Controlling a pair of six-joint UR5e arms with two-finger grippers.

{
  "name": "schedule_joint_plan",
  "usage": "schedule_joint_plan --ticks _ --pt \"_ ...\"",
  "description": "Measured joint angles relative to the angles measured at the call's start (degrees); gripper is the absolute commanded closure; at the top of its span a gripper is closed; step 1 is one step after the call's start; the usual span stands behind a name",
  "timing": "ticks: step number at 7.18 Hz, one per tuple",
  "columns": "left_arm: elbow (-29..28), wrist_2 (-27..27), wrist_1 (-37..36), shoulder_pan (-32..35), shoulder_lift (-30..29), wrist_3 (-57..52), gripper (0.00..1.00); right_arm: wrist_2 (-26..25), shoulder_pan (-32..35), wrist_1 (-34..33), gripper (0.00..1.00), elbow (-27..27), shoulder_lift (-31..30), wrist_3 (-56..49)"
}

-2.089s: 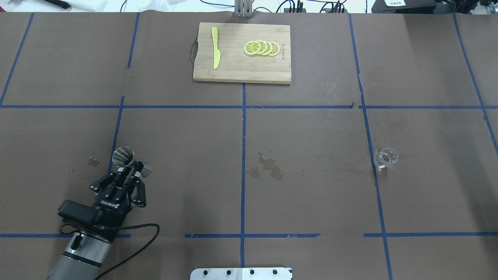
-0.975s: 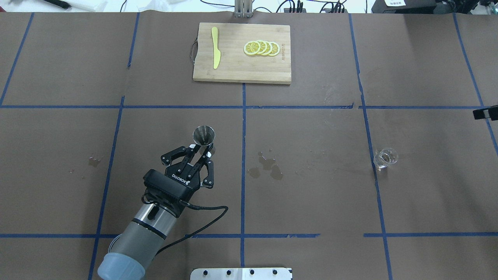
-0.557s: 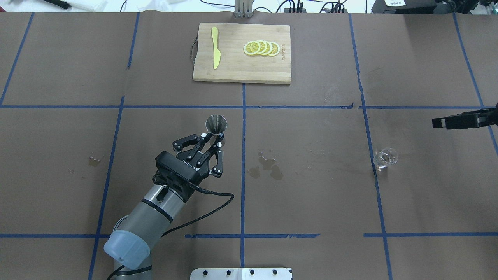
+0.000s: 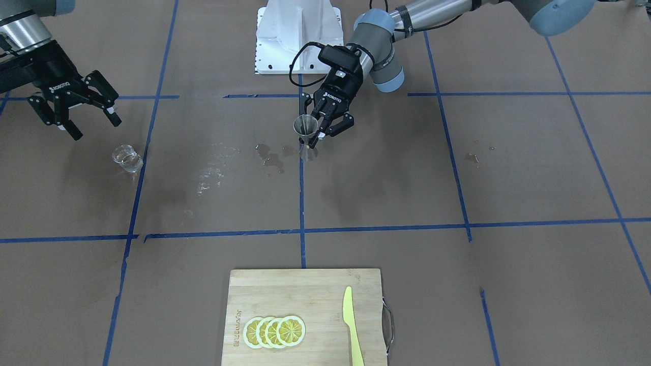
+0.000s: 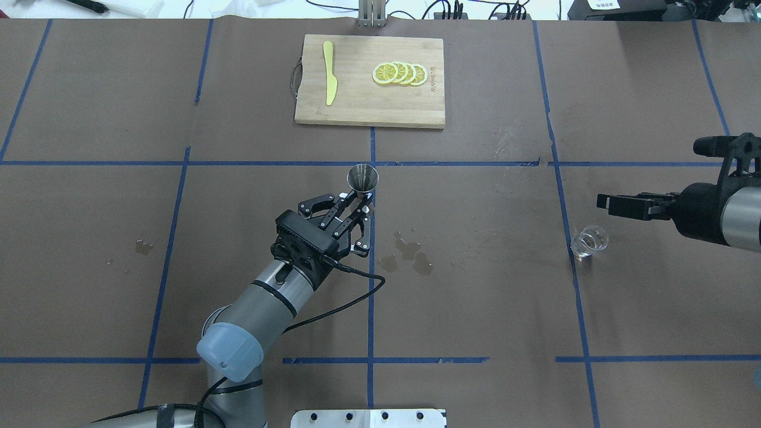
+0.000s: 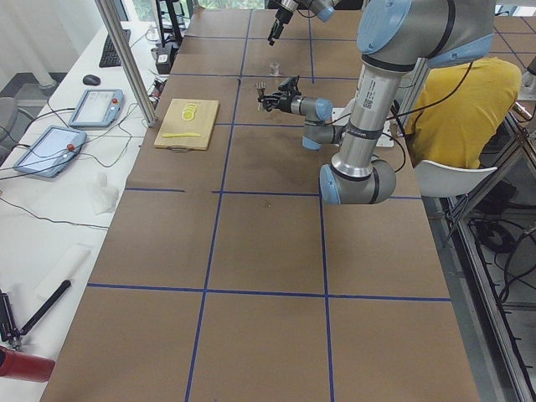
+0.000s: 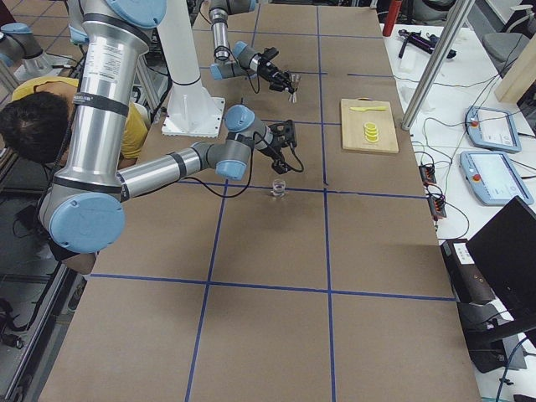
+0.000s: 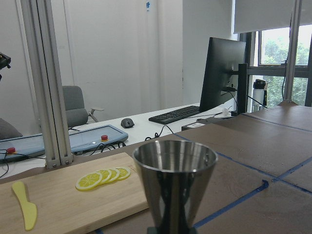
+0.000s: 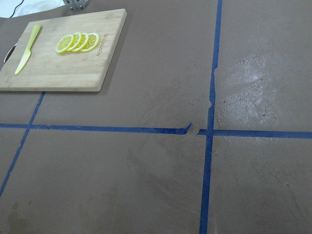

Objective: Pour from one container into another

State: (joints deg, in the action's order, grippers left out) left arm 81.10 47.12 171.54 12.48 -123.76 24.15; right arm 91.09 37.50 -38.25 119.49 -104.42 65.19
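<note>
Brown paper counter (image 5: 475, 297) marked with blue tape lines, seen from above. The left hand (image 5: 358, 203) is closed narrowly on the waist of a steel jigger (image 5: 362, 177), holding it upright near the counter's centre, just left of the middle tape line. A few small puddles (image 5: 407, 254) lie on the paper just right of and nearer than the jigger. Well to the right, a small clear glass (image 5: 590, 240) stands on the counter. The right hand (image 4: 95, 128) hangs above it and a little to the right, fingers spread wide, touching nothing. At the far edge, in the centre, a wooden board (image 5: 368, 107) carries 4 overlapping lemon slices (image 5: 399, 73) and a yellow knife (image 5: 329, 72).
</note>
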Motion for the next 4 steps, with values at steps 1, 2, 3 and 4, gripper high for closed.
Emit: schedule_joint_plan --ticks 1,2,3,4 --pt "-0.42 0.73 -1.04 0.38 -0.57 0.48 1.0 -12.29 -6.78 -0.05 0.0 0.61 -1.83 0.65" --pt "-0.74 1.12 -1.63 0.65 -0.91 1.01 1.0 -23.56 -13.77 -0.22 0.0 0.85 -3.19 1.07" --pt "-1.04 1.43 -1.88 0.98 -1.06 1.37 1.0 -31.67 -19.25 -0.79 0.0 0.84 -4.32 2.33" --pt "-1.27 1.72 -1.96 1.23 -1.1 1.61 1.0 -37.81 -23.36 -2.51 0.0 0.66 -5.2 4.23"
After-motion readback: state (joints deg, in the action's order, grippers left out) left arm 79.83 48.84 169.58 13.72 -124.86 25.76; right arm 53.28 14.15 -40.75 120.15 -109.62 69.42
